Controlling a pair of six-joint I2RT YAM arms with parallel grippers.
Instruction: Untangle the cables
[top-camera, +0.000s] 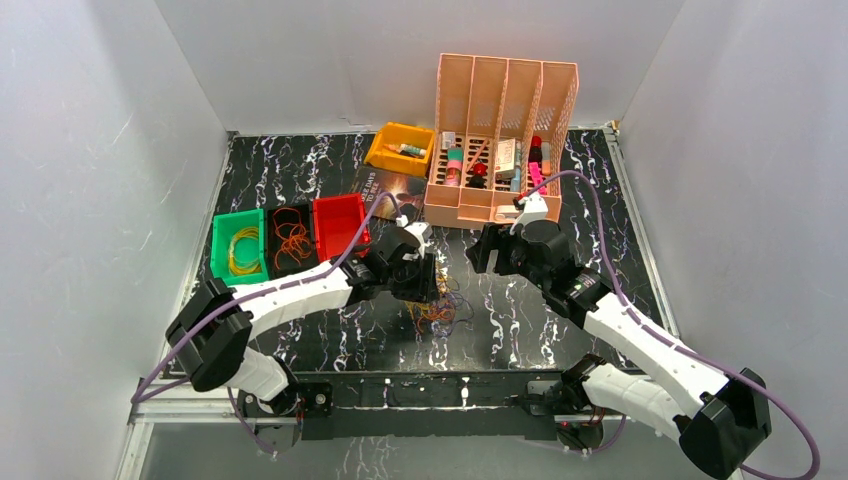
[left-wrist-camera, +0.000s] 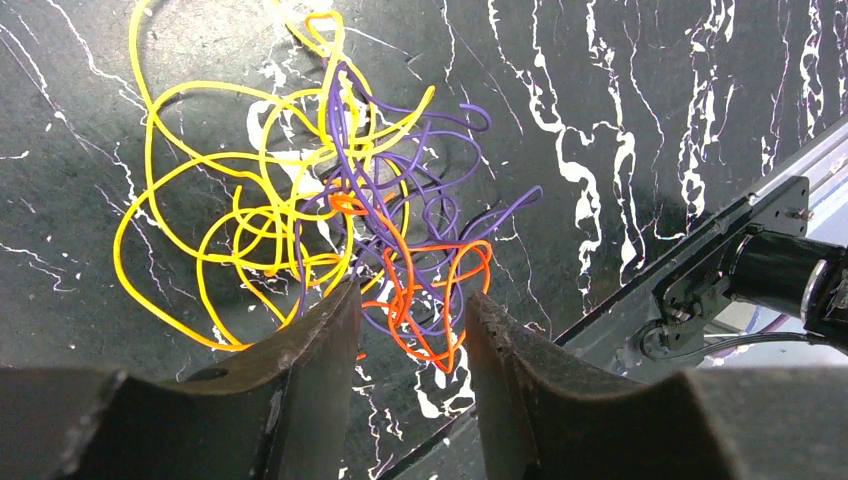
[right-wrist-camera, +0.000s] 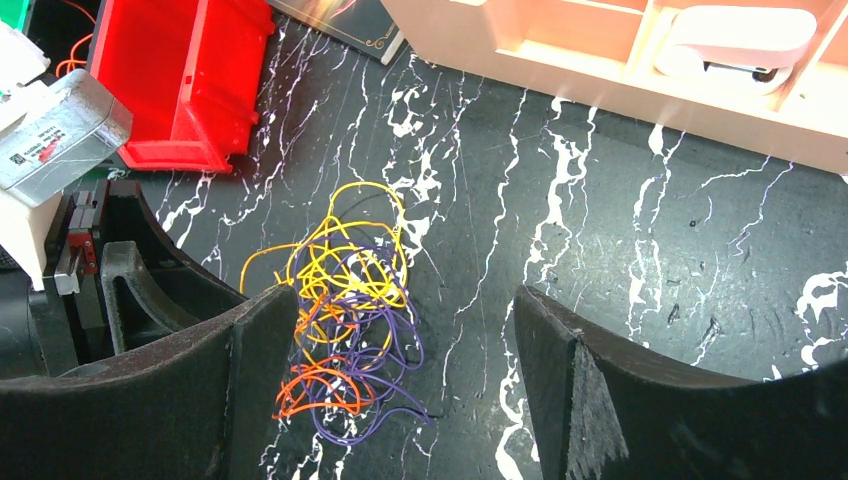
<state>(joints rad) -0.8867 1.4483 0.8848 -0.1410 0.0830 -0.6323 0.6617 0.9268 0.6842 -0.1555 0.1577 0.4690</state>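
- One tangle of cables, with yellow, orange and purple strands looped through each other, is lying on the black marbled table near its front edge, between the two arms.
- We are seeing the left gripper hanging right over that tangle. In its wrist view the jaws are standing partly apart with a clear gap. Orange and purple loops are showing in that gap, but no strand is looking pinched.
- We are seeing the right gripper hovering above the table with its jaws spread wide and holding nothing. The tangle is sitting just beside the finger at the left of that view.
- From overhead, the right gripper is sitting to the right of the tangle and apart from it, close to a peach divided organiser at the back.
- Three small bins are standing in a row on the table's left side. We are finding yellow wires coiled in the green bin, orange wires in the black bin, and a red bin beside them.
- We are also noticing a yellow bin sitting just left of the organiser.
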